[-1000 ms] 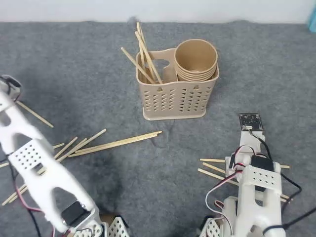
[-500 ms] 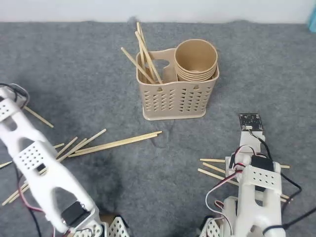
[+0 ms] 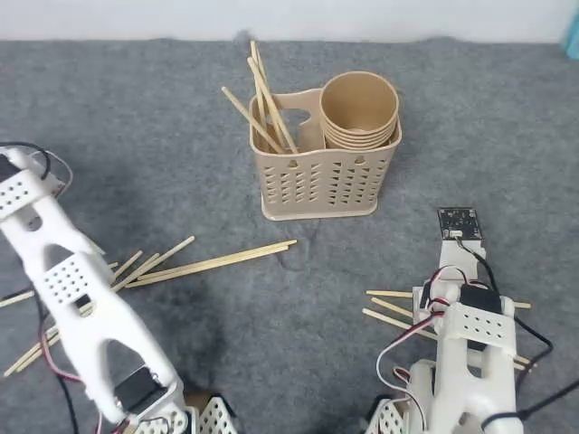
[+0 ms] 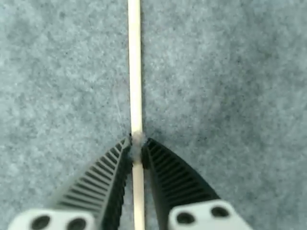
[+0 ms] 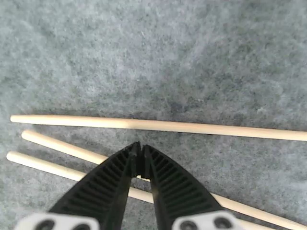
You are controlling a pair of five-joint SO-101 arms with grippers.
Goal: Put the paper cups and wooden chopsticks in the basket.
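- Left claw (image 4: 137, 143) is pinched on a single wooden chopstick (image 4: 135, 72); the stick runs straight out between the jaw tips over the grey bench (image 3: 163, 127).
- Right claw (image 5: 140, 149) is pressed together with nothing in it and is parked just above three loose chopsticks (image 5: 158, 125).
- Basket (image 3: 317, 185) is set mid-bench. The stacked paper cups (image 3: 359, 107) are already in one compartment, and several chopsticks (image 3: 265, 90) are leaning in the one beside it.
- More chopsticks (image 3: 213, 261) are scattered on the bench between the left arm and the basket.
- Step in hand, as judged: the pinched stick is to be lifted and carried to the basket.
- A straight vertical lift is advised first, so the neighbouring sticks are not dragged.
- The stick should be tipped near upright over the chopstick compartment and released low, clear of the leaning ones.
- Grip balance cannot be checked, since both ends of the held stick are cut off in the left wrist view.
- The stick is still lying on the bench.
- Parts of both loose piles are covered by the arms, so the remaining count is unclear.
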